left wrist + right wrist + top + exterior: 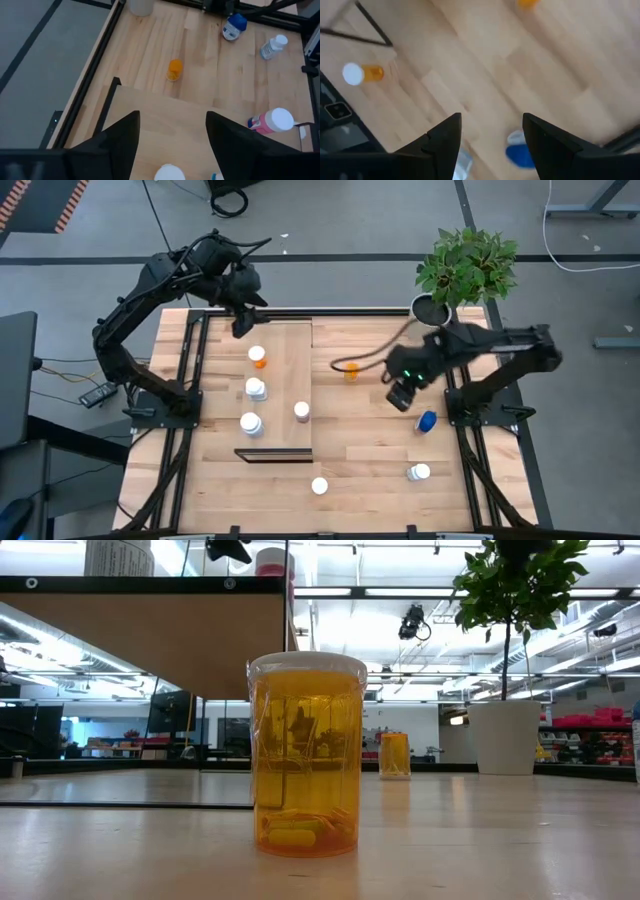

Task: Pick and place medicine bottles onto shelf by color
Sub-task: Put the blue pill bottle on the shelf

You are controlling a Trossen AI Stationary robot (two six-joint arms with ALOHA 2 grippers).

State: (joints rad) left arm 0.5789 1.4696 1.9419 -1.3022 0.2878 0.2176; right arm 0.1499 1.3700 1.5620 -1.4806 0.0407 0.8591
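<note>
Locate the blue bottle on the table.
In the high view the blue bottle stands upright on the tabletop's right part, just below the right claw and above the white bottle.

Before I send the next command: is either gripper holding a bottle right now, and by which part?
Nothing is held. The left gripper is open over the shelf; the right gripper is open above the table, near the blue bottle.
</note>
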